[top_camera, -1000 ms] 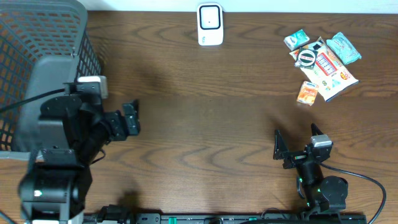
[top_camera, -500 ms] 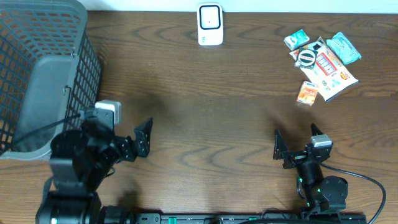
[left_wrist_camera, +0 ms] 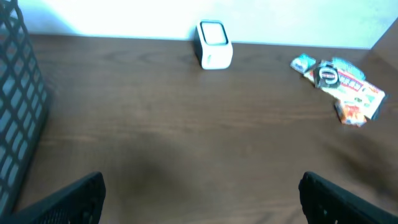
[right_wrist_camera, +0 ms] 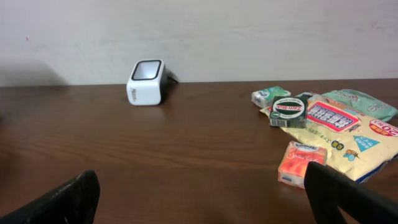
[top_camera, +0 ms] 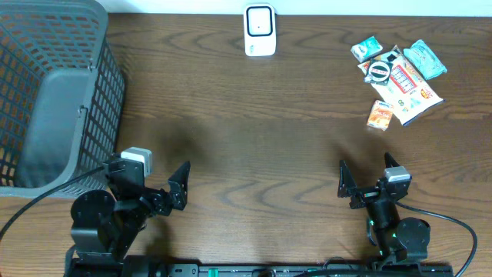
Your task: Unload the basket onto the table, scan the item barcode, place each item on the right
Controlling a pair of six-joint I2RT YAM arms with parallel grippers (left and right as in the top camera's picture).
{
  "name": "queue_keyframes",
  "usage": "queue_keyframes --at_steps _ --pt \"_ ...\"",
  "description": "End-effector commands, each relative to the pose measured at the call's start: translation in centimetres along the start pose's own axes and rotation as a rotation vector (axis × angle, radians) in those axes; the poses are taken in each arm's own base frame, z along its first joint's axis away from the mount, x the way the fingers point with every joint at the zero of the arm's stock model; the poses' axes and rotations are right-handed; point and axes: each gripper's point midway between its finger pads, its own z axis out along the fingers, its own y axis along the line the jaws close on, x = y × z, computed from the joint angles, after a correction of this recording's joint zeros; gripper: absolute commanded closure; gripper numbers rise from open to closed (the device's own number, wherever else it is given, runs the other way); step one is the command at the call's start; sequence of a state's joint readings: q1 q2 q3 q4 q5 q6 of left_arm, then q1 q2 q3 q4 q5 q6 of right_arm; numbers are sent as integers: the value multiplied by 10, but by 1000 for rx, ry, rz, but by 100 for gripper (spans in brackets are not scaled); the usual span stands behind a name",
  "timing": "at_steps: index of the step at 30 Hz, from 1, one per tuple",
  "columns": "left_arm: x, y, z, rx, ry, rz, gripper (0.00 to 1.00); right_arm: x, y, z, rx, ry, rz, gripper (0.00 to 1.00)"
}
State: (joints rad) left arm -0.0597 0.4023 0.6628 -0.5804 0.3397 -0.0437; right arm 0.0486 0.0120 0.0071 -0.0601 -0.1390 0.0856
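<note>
A white barcode scanner (top_camera: pixel 260 31) stands at the table's far edge, also seen in the left wrist view (left_wrist_camera: pixel 214 45) and the right wrist view (right_wrist_camera: pixel 145 82). The items lie in a pile at the far right: a yellow snack bag (top_camera: pixel 407 86), a rectangular black pack (top_camera: pixel 379 72), a small green pack (top_camera: pixel 367 50), a teal pack (top_camera: pixel 425 58) and an orange pack (top_camera: pixel 380 115). My left gripper (top_camera: pixel 171 192) is low at the front left, open and empty (left_wrist_camera: pixel 202 186). My right gripper (top_camera: pixel 367 175) is at the front right, open and empty (right_wrist_camera: pixel 202 180), with the orange pack (right_wrist_camera: pixel 301 164) ahead of it.
A grey mesh basket (top_camera: pixel 108 69) fills the left side of the table, and its wall shows at the left edge of the left wrist view (left_wrist_camera: pixel 18 118). Dark wood tabletop lies between the grippers, the scanner and the pile.
My left arm has drawn back from beside the basket toward the table's front edge, gripper still open. The right arm has not moved.
</note>
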Motion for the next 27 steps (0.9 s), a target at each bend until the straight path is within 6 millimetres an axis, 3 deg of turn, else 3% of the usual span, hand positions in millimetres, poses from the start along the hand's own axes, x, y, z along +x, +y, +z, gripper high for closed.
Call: queue_keyframes --at_steps 1,16,21,27 --pt "6 1 4 15 -46 29 2 0 -2 0 7 -2 -12 1" --pt "20 5 9 35 -278 63 2 0 -2 0 7 -2 -12 1" --pt "26 20 15 -21 -299 -24 2 0 -2 0 7 -2 -12 1" --pt "24 26 22 -30 -377 -10 2 0 -2 0 7 -2 -12 1"
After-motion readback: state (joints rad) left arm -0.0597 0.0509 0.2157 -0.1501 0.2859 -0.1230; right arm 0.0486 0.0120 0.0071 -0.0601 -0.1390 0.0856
